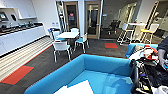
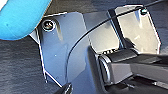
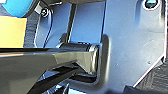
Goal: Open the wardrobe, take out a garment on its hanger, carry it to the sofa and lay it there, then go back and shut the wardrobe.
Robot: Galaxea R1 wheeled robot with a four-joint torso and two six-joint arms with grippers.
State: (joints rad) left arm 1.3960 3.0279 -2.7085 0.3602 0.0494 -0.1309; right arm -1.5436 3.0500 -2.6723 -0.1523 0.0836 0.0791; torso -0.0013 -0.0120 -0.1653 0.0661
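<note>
Fingers: you cannot tell from either wrist view whether they are apart or together. In your head view the garment [image 1: 75, 89] lies white on the seat of the blue sofa [image 1: 100, 65], directly below the camera.

Head high over sofa [image 1: 105, 67]; wrists near it, apparently

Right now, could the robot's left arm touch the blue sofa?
Probably yes. The blue sofa sits directly in front of the robot, and in the left wrist view its rounded edge looks close, with nothing seen between.
</note>
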